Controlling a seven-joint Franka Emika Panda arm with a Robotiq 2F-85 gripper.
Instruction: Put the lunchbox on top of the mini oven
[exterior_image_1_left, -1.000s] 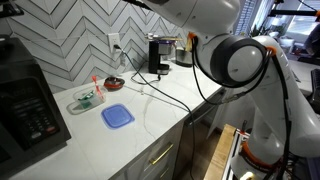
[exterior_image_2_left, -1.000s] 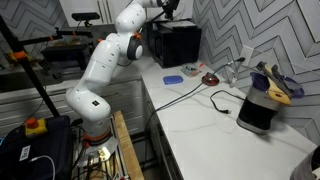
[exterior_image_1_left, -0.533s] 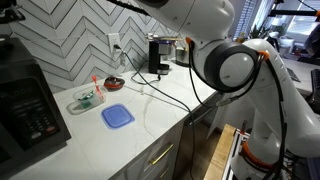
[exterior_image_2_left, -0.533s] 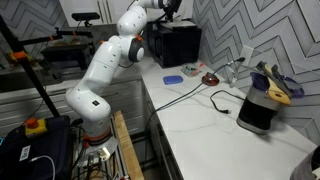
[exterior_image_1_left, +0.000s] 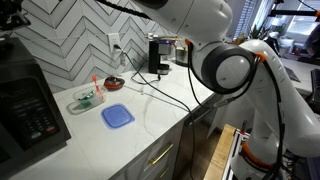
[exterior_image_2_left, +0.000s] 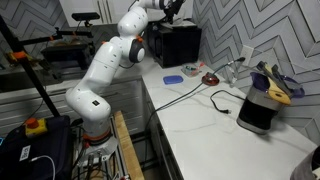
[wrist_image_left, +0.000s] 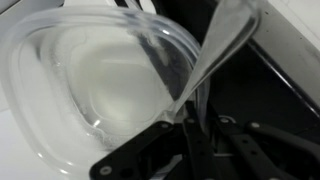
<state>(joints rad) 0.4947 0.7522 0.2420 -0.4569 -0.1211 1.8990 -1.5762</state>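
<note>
In the wrist view my gripper (wrist_image_left: 190, 122) is shut on the thin rim of the lunchbox (wrist_image_left: 90, 80), a clear, empty plastic container that fills the left of that view. In an exterior view the gripper (exterior_image_2_left: 172, 8) is held high, just above the top of the mini oven (exterior_image_2_left: 172, 45), a large black box at the far end of the counter. The mini oven also shows with its keypad panel at the left edge of an exterior view (exterior_image_1_left: 25, 110). Whether the lunchbox touches the oven top cannot be told.
On the white counter (exterior_image_1_left: 150, 130) lie a blue lid (exterior_image_1_left: 117, 116), a clear container with something green in it (exterior_image_1_left: 85, 99) and a small red bowl (exterior_image_1_left: 114, 83). A slim black coffee maker (exterior_image_1_left: 157, 55) stands by the wall, with cables running across the counter.
The arm has come down a little, with the lunchbox still in the gripper. Nothing on the counter has moved.
</note>
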